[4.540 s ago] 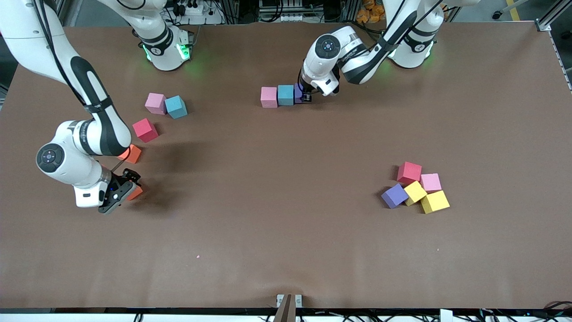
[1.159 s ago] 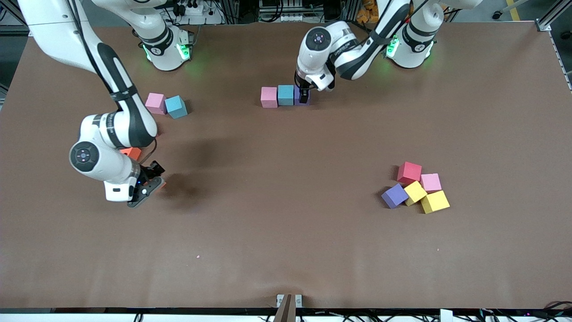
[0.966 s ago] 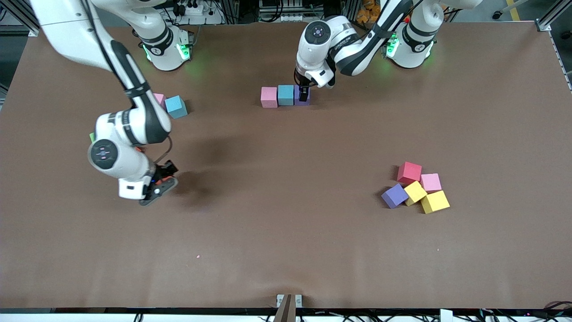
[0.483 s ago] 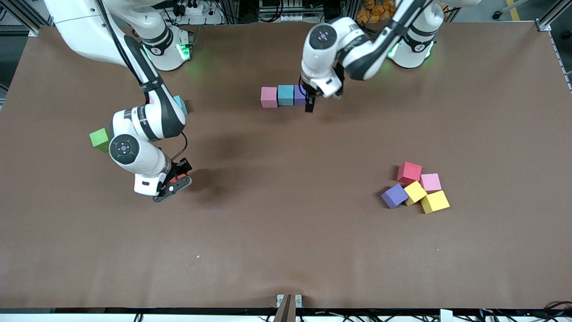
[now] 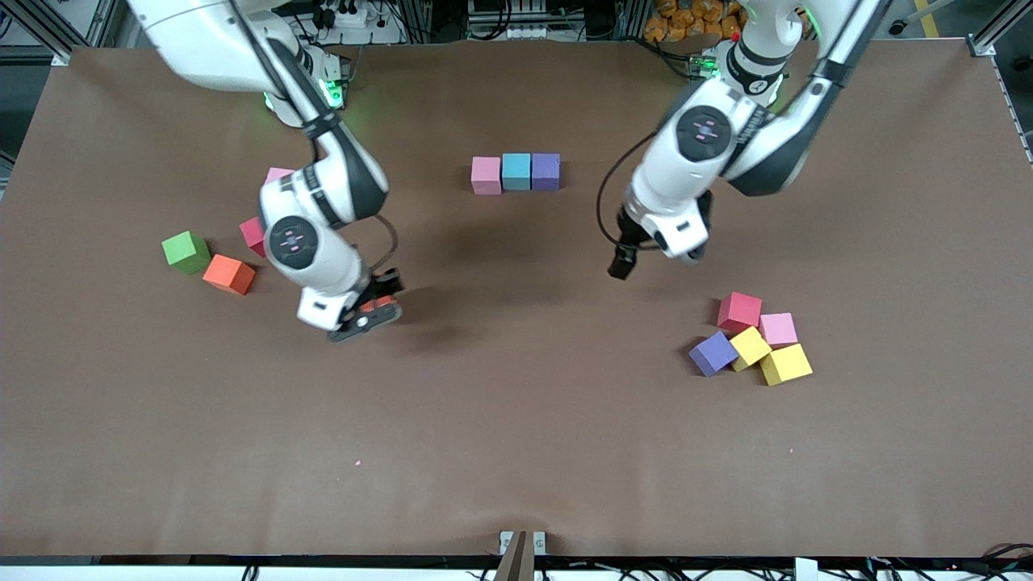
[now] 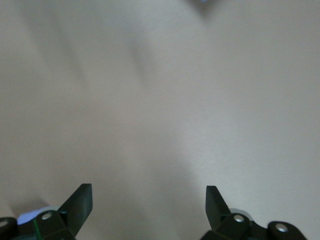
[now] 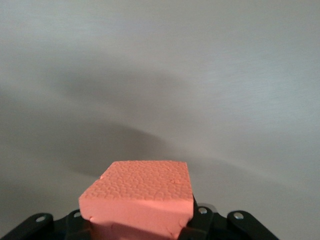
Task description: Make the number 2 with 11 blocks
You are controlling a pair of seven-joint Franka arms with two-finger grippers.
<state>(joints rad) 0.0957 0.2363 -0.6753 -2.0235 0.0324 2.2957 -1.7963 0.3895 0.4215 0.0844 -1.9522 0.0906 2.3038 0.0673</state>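
Table: brown mat, blocks in three groups.

Right arm reaches from its base over the mat toward the right arm's end. Right gripper is up in the air over bare mat, clamped on an orange block; only a sliver of that block shows in the front view, the right wrist view shows it gripped between the jaws.

Left arm hangs over the middle of the table. Left gripper is over bare mat, jaws spread wide, nothing between them. Left wrist view shows both fingers over mat, with a purple block partly behind the left one.

Row of three touching blocks, farthest from the front camera: pink, blue, purple. That is all of the number 2 laid so far.

Cluster toward the left arm's end, near the front camera: red, pink, yellow, a second yellow, purple, packed close together.

Toward the right arm's end: green just beside orange; a red one and a pink one partly hidden by the right arm.
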